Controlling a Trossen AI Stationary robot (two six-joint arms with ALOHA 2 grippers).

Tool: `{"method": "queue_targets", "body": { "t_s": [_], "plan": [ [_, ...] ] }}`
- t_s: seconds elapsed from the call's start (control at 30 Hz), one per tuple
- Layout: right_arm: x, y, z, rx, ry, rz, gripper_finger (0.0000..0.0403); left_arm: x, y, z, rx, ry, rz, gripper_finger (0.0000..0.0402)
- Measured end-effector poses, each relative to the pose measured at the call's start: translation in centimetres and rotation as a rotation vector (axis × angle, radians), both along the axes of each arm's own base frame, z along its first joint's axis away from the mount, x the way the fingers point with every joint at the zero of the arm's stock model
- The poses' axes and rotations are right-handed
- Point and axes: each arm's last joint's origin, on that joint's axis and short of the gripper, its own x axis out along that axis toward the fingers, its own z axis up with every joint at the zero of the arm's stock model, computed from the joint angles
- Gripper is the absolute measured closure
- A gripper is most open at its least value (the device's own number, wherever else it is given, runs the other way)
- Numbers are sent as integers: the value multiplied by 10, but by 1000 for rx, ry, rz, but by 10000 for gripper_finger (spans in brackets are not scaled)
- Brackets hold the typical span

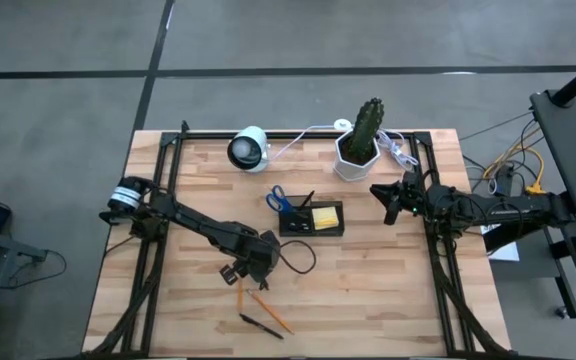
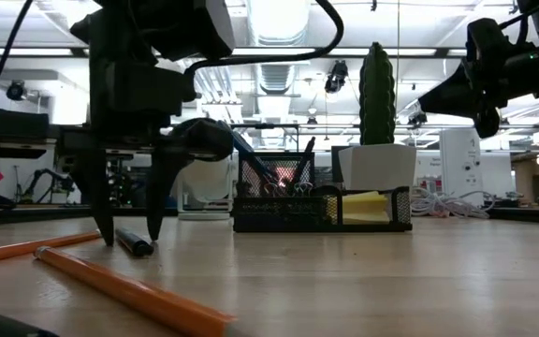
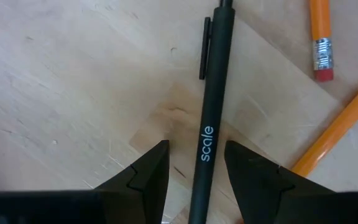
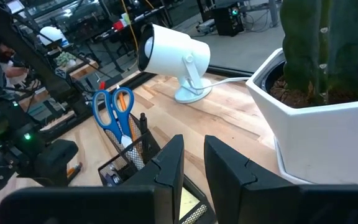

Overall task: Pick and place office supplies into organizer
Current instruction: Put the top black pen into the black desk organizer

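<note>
A black pen (image 3: 207,124) printed "scale" lies flat on the wooden table. My left gripper (image 3: 196,155) points down over it, open, one finger on each side of the barrel, the fingertips down near the tabletop (image 2: 129,234). Whether a finger touches the pen, I cannot tell. Two orange pencils (image 1: 268,310) and another black pen (image 1: 260,325) lie close by. The black organizer (image 1: 313,228) stands mid-table with blue-handled scissors (image 1: 278,200) upright in it and a yellow sticky pad (image 1: 326,216). My right gripper (image 1: 388,200) waits level at the right, a narrow gap between its fingers, holding nothing.
A white hexagonal pot with a cactus (image 1: 358,150) and a white domed device (image 1: 248,148) stand at the far edge, with white cables (image 1: 398,150) beside the pot. Bare wood lies to the right of the loose pencils.
</note>
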Motion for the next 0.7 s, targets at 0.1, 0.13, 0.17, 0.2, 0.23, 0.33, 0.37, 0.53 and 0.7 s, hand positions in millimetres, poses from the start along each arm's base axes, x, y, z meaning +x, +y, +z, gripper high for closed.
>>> {"method": "queue_targets", "body": {
  "t_s": [0.1,0.13,0.17,0.2,0.23,0.33,0.37,0.53,0.7],
  "plan": [
    [0,0,0,0,0,0,349,0,2,1,-6,-1,3,259],
    [0,0,0,0,0,0,349,0,2,1,-9,-2,6,261],
    [0,0,0,0,0,0,349,0,3,1,-11,-3,7,264],
    [0,0,0,0,0,0,349,1,4,2,-13,-4,9,268],
    [0,0,0,0,0,0,349,1,5,2,-14,-4,11,275],
    [0,0,0,0,0,0,349,0,5,2,-24,2,11,301],
    [0,0,0,0,0,0,349,0,5,2,-29,6,10,311],
    [0,0,0,0,0,0,349,0,5,2,-42,11,7,364],
    [0,0,0,0,0,0,349,1,6,2,-45,0,12,391]
  ]
}}
